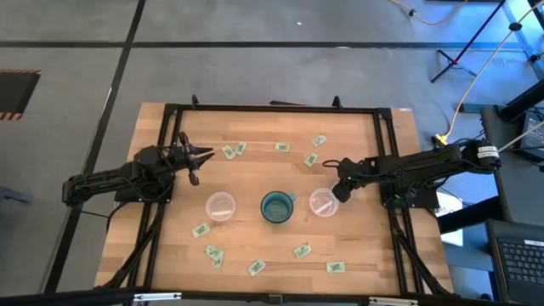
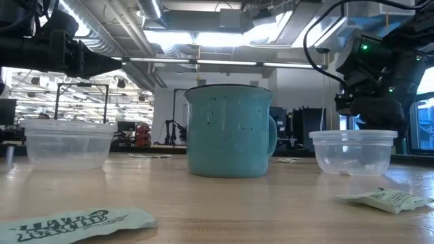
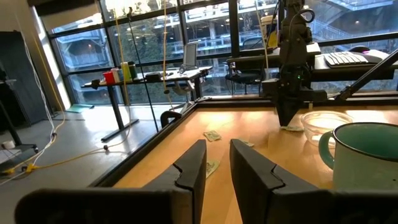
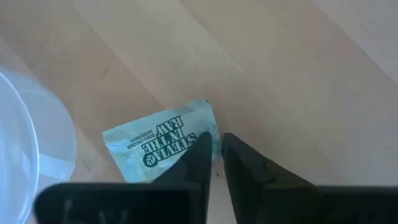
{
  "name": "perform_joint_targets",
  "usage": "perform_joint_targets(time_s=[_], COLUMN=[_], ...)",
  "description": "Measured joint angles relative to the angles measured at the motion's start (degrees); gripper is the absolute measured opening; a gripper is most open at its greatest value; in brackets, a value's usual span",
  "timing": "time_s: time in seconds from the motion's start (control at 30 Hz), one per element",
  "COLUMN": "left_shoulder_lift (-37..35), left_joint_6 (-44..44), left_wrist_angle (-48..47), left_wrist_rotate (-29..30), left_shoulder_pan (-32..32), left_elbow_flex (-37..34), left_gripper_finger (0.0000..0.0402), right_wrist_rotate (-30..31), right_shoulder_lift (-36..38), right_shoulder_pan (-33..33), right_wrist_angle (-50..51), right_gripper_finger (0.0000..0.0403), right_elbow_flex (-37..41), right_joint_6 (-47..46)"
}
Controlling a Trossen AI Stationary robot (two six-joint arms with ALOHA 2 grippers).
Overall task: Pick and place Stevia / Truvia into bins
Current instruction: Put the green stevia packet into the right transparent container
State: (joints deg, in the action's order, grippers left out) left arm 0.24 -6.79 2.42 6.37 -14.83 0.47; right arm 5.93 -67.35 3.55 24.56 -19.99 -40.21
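Note:
Several pale green Stevia packets lie flat on the wooden table, some at the far side [image 1: 282, 147] and some at the near side [image 1: 255, 267]. Two clear cups, one left [image 1: 220, 206] and one right [image 1: 323, 202], flank a teal mug [image 1: 276, 206]. My right gripper [image 1: 340, 189] points down just beyond the right cup and is shut on one packet [image 4: 161, 140]. My left gripper [image 1: 200, 159] is held above the table's left side, narrowly open and empty, pointing toward the right. My right gripper has the packet's edge [image 4: 213, 144] between its two fingertips, near one corner. The fingers come from above, pointing down. The rest of the packet lies flat on the table beside the right cup [image 4: 31, 143].
A black frame [image 1: 272, 108] runs round the table top. The teal mug [image 2: 230, 132] stands between the cups, and loose packets lie near the front edge [image 2: 81, 224] [image 2: 386, 198]. Bare wood shows between the cups and the far packets.

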Motion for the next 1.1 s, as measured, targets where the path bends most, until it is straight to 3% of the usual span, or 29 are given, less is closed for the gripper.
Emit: perform_joint_targets(time_s=[0.13, 0.33, 0.6, 0.77, 1.1], left_shoulder_lift=[0.0, 0.0, 0.0, 0.0, 0.0], left_joint_6=[0.0, 0.0, 0.0, 0.0, 0.1], left_wrist_angle=[0.0, 0.0, 0.0, 0.0, 0.0], left_wrist_rotate=[0.0, 0.0, 0.0, 0.0, 0.0], left_shoulder_pan=[0.0, 0.0, 0.0, 0.0, 0.0], left_elbow_flex=[0.0, 0.0, 0.0, 0.0, 0.0], left_gripper_finger=[0.0065, 0.0068, 0.0067, 0.0066, 0.0066], right_wrist_rotate=[0.7, 1.2, 9.8, 10.7, 7.5], right_shoulder_lift=[0.0, 1.2, 2.0, 2.1, 1.9], right_shoulder_pan=[0.0, -0.1, -0.1, -0.1, -8.8], right_wrist_angle=[0.0, 1.9, 19.6, 24.3, 17.4], right_gripper_finger=[0.0006, 0.0003, 0.0001, 0.0001, 0.0000], right_elbow_flex=[0.0, -1.2, -11.5, -18.5, -23.9], right_joint_6=[0.0, 0.2, 1.5, 4.8, 12.8])
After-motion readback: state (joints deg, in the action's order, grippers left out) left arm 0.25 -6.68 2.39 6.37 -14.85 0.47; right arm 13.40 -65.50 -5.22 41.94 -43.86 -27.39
